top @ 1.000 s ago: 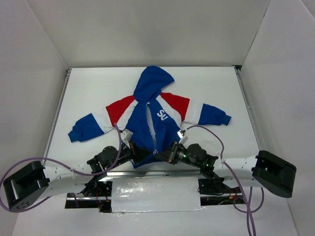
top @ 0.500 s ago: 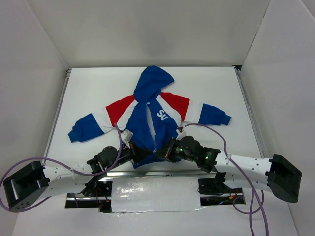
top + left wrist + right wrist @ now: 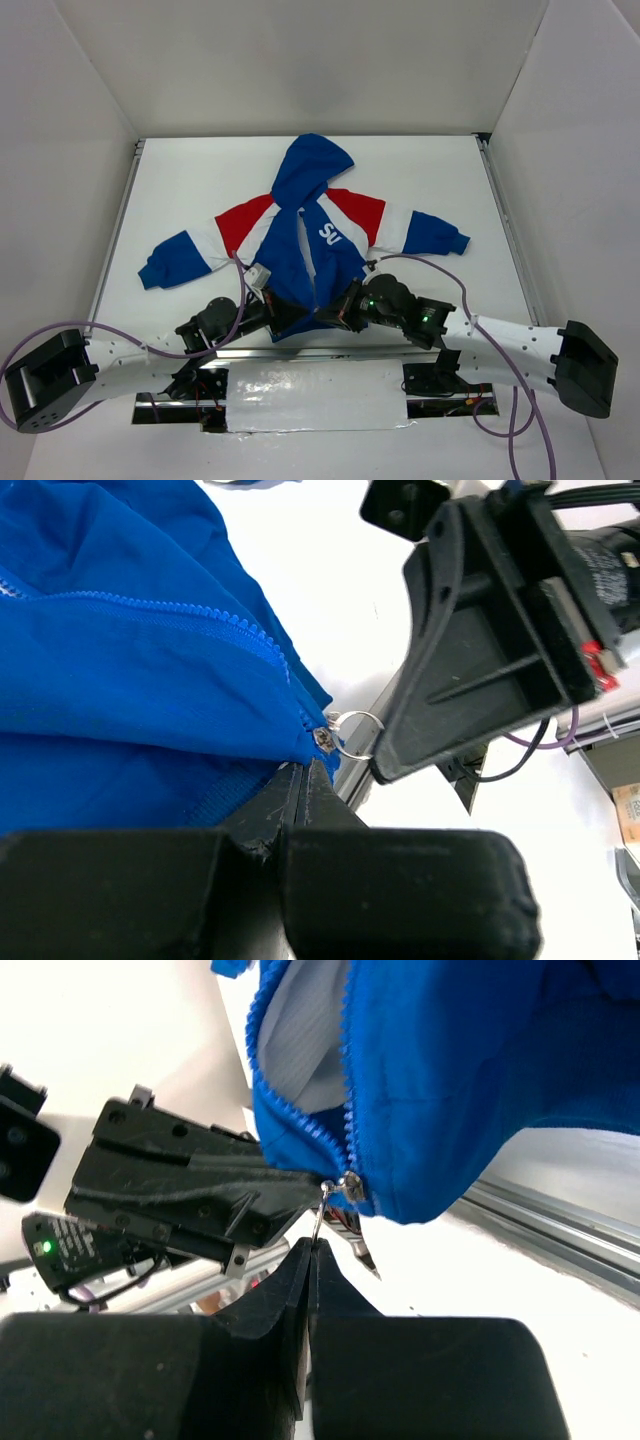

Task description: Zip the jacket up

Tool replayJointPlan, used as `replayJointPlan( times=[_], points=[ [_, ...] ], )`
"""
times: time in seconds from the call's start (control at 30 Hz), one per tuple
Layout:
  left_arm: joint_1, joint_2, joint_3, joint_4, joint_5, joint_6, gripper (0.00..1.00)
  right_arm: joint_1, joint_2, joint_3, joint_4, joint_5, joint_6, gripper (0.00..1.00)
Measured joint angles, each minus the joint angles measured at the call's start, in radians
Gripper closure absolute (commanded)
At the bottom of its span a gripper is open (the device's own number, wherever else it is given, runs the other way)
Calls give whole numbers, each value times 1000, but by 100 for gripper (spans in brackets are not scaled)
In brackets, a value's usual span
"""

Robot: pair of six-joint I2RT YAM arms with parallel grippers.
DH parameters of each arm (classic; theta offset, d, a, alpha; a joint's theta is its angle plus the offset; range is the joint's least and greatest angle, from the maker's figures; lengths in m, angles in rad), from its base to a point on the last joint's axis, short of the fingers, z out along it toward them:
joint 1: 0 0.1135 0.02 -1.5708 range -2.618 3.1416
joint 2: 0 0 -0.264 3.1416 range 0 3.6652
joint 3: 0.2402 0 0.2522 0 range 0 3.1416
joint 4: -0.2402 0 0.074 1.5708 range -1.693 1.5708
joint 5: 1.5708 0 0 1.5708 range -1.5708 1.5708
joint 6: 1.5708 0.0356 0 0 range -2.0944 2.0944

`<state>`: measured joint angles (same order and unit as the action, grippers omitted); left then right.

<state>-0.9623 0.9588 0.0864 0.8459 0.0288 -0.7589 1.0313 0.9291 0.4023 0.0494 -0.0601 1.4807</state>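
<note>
At the near edge of the table, the two arms reached inward from left and right and met at the bottom hem of the jacket. The left tool was closed, its fingertips pinching the blue hem fabric just beside the foot of the zip. The right tool was closed too, nipping the thin metal pull ring that hung from the slider. The ring's wire ran straight down between its fingertips. The slider sat at the very bottom of the zip, at the hem corner, and the two tools stood tip to tip there, almost touching. The hem at that spot looked raised a little off the table, close to the metal rail along the near edge. Purple cables looped from both arms.

Beyond the slider the blue zipper teeth parted, showing pale lining between the two front panels. Farther out, the jacket lay on its back near the middle of the white table, its front open along its length, with white "Su" lettering on the right front panel. Its red, white and blue sleeves spread to left and right. The blue hood pointed to the far side, reaching right up to the far wall.
</note>
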Motion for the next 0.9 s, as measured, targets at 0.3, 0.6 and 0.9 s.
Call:
replayJointPlan(
  times=[0.3, 0.6, 0.9],
  points=[
    [2, 9, 0, 11, 4, 1, 100, -80, 45, -23, 82, -48, 54, 100],
    [3, 57, 0, 10, 19, 23, 100, -150, 61, -23, 118, -34, 166, 100],
    [3, 117, 0, 21, 53, 25, 100, -206, 65, 26, 129, -15, 140, 100]
  ],
)
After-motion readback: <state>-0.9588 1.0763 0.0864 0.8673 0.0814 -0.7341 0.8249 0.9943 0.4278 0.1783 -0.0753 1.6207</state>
